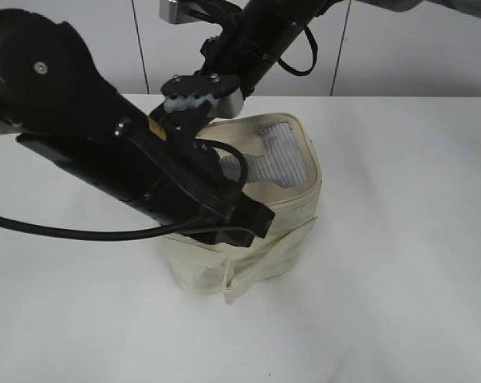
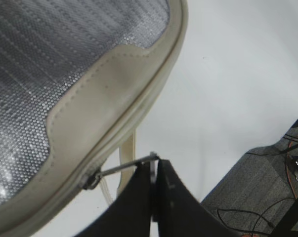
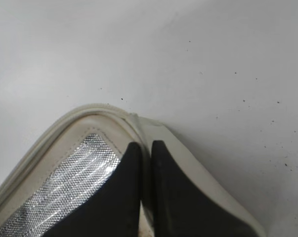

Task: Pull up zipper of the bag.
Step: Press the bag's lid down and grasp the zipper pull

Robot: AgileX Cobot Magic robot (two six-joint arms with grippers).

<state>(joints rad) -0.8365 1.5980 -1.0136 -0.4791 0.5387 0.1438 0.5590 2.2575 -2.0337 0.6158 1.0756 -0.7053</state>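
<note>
Zipper [image 2: 139,106] track ran along the bag [image 1: 288,215] rim, up-left of my left gripper [image 2: 154,165], whose jaws were closed on the silver pull. My right gripper [image 3: 145,153] pinched the rim at the opposite end.

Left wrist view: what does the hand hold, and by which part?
The left hand is shut on the zipper, pinching the outer end of its thin metal pull, beside the rim of the bag.
</note>
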